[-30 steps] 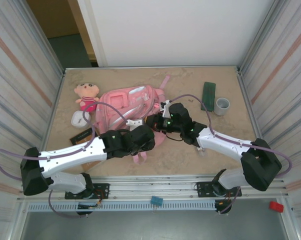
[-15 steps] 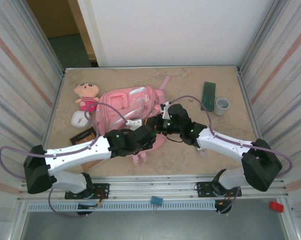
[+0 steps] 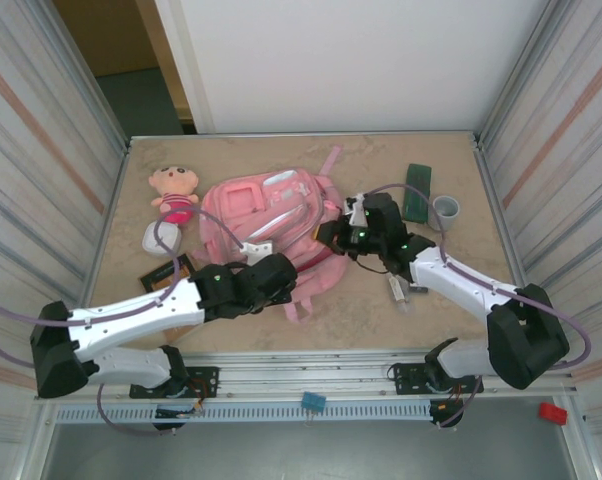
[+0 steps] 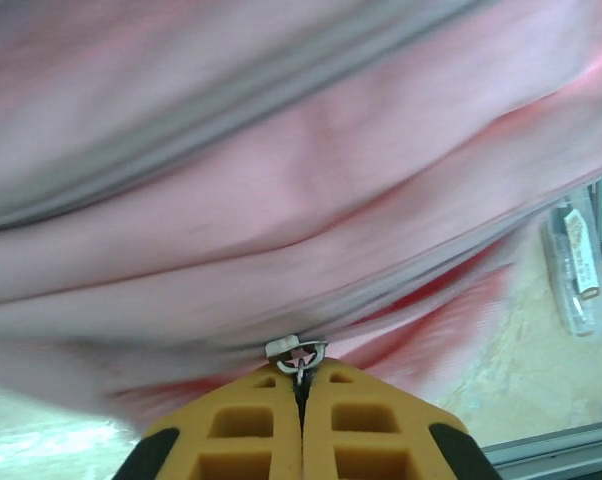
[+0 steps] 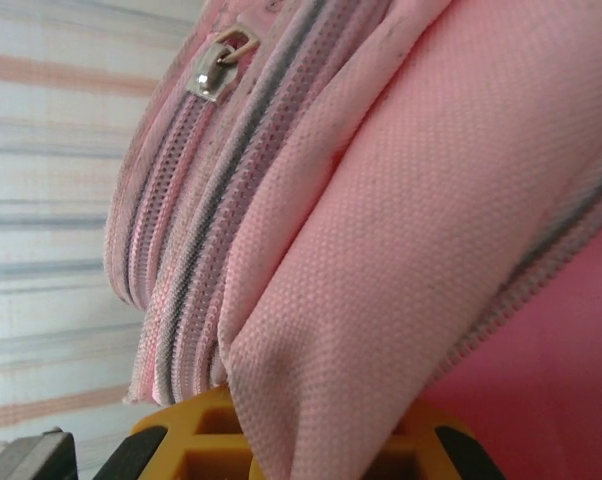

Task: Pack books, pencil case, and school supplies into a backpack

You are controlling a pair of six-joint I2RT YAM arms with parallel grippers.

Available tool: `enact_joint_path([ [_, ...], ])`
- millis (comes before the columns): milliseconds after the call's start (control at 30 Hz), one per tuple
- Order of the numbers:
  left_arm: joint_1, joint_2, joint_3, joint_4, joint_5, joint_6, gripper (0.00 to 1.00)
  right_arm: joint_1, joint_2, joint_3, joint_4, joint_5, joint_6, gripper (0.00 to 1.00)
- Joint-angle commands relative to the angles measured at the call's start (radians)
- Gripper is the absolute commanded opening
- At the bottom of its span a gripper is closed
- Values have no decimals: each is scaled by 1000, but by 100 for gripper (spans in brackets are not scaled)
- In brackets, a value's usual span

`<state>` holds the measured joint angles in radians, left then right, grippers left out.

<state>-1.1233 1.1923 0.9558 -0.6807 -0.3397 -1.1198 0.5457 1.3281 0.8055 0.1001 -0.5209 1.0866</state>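
A beige marbled tabletop (image 3: 381,160) is sitting between striped side panels (image 3: 41,150) and a white far wall (image 3: 351,60). It is carrying one backpack (image 3: 271,215), one book (image 3: 166,270), one pencil case (image 3: 417,190), one doll (image 3: 174,192). The backpack, pink with grey zips, is lying centrally. The left pincer (image 4: 301,378) is clamping its zip pull (image 4: 296,352); the right pincer (image 5: 301,445) is pinching its fabric.

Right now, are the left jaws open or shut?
Shut: the left jaws meet, pinching the metal zipper pull on the pink backpack.
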Motion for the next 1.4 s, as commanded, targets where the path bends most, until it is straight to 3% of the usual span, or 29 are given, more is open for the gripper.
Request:
enact_joint_path([
  [0, 21, -65, -44, -24, -53, 74, 0, -37, -19, 64, 26, -77, -29, 3],
  [133, 27, -102, -100, 207, -13, 162, 0, 30, -5, 19, 139, -42, 72, 41],
  [200, 28, -101, -119, 307, 4, 188, 0, 81, -1, -35, 250, 11, 162, 49],
  [300, 28, -83, -106, 381, 35, 228, 0, 136, 19, -90, 365, 88, 246, 51],
  [400, 28, -68, -84, 386, 55, 250, 0, 169, 57, -86, 404, 113, 267, 49],
  [567, 33, -93, -101, 289, 4, 240, 0, 143, 75, -55, 406, 55, 243, 8],
  [633, 47, -126, -131, 252, -17, 242, 0, 100, 43, -54, 377, 8, 214, 0],
  [800, 140, -247, -243, 232, -25, 317, 0, -33, -6, 98, 105, -232, 5, 0],
  [1033, 347, -356, -357, 389, 38, 608, 0, -134, 42, 374, -171, -486, -192, 0],
  [1200, 480, -362, -393, 474, 17, 743, 0, -161, 120, 541, -395, -584, -333, 0],
  [1367, 608, -303, -451, 652, 90, 809, 0, -162, 172, 637, -414, -682, -352, 0],
])
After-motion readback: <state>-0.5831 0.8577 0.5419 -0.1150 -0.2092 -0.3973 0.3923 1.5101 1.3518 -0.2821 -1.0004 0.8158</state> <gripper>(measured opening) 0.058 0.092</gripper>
